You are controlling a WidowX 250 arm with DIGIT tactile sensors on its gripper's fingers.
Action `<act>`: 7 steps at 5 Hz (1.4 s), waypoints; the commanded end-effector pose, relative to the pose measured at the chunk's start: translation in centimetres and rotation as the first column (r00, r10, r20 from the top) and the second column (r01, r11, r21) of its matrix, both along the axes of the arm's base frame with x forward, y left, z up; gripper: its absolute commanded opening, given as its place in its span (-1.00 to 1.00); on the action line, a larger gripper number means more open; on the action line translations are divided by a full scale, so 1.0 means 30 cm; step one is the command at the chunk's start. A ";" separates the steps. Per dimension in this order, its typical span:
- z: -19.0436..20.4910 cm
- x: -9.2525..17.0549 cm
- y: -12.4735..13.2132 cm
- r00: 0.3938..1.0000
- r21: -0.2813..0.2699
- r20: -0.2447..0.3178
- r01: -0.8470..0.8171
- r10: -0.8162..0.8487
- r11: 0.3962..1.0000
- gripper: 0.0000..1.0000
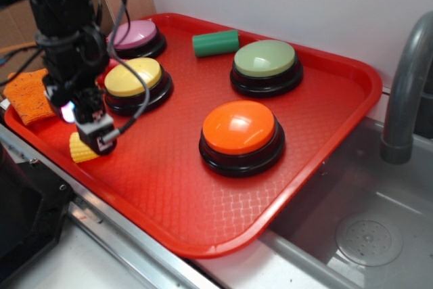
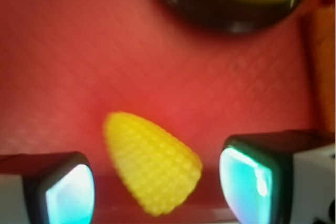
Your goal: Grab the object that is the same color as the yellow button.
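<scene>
At the near left edge of the red tray (image 1: 325, 167), the gripper (image 1: 95, 141) is seen lowered over the toy corn cob (image 1: 81, 148), which lies on the tray floor close to the rim. In the wrist view the corn cob (image 2: 152, 162) is found between the two jaws, which are spread wide on either side of it; a gap of red tray is seen between the cob and each jaw, though the gap on the left is narrower, so nothing is gripped. The cob is shown lying on its side, its tapered end turned up and to the left in that view. Just beyond it the yellow button (image 1: 134, 78) is set on its black base, and at the left corner of the tray an orange cloth (image 1: 28, 94) is seen. Further in, an orange button (image 1: 239, 129) is placed near the tray's middle. At the far side a pink button (image 1: 135, 33), a green cylinder (image 1: 215, 42) and a pale green button (image 1: 265, 59) are lined up. To the right, a sink (image 1: 365, 235) with a grey faucet (image 1: 406, 86) is seen.
</scene>
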State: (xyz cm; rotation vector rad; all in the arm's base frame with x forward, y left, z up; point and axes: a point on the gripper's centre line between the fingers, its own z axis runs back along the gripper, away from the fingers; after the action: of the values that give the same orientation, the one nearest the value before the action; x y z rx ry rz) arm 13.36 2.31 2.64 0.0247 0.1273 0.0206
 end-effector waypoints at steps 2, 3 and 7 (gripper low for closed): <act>-0.067 -0.007 0.026 0.999 -0.041 -0.019 -0.047 0.047 0.998 -1.00; -0.030 0.010 0.019 0.999 -0.044 -0.014 -0.041 0.040 0.998 -1.00; 0.418 0.283 -0.177 0.969 0.010 0.201 0.143 -0.142 0.990 -1.00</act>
State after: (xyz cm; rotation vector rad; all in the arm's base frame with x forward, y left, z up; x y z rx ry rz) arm 21.77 -2.70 13.98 0.0244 -0.0267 -0.1211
